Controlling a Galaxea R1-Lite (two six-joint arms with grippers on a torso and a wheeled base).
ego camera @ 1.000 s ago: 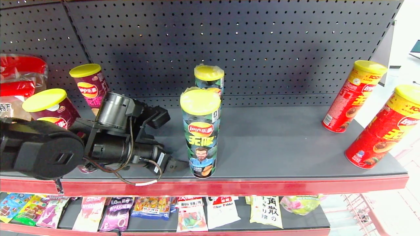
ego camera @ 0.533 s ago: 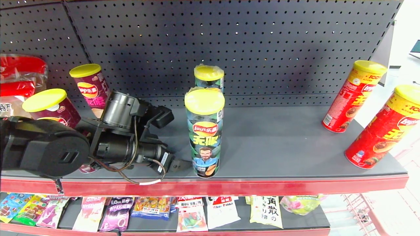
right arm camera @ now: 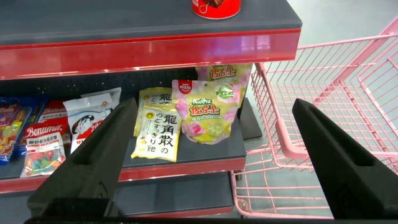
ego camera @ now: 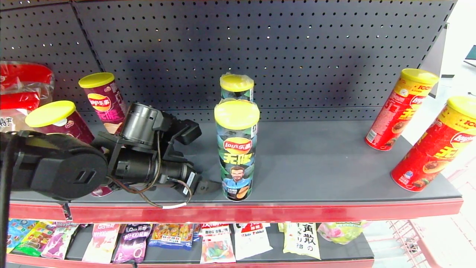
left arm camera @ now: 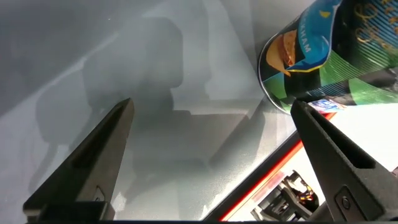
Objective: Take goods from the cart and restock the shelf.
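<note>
A green chip can [ego camera: 238, 156] with a yellow lid stands upright near the front edge of the grey shelf [ego camera: 316, 160]. A second green can [ego camera: 237, 87] stands right behind it. My left gripper [ego camera: 214, 185] lies low over the shelf just left of the front can's base, open, with nothing between its fingers. In the left wrist view the gripper [left arm camera: 211, 106] is open over bare shelf, and the can's base [left arm camera: 323, 56] sits beside one fingertip. My right gripper [right arm camera: 214, 106] is open and empty, facing the lower shelf and the pink cart [right arm camera: 336, 124].
Two maroon cans [ego camera: 102, 96] [ego camera: 59, 123] stand behind my left arm. Two red cans [ego camera: 399, 109] [ego camera: 433, 145] stand at the shelf's right end. Snack bags [right arm camera: 208, 112] fill the lower shelf. Open shelf room lies between the green and red cans.
My left arm has slid to the right along the shelf. The front green can has shifted right with it, still upright.
</note>
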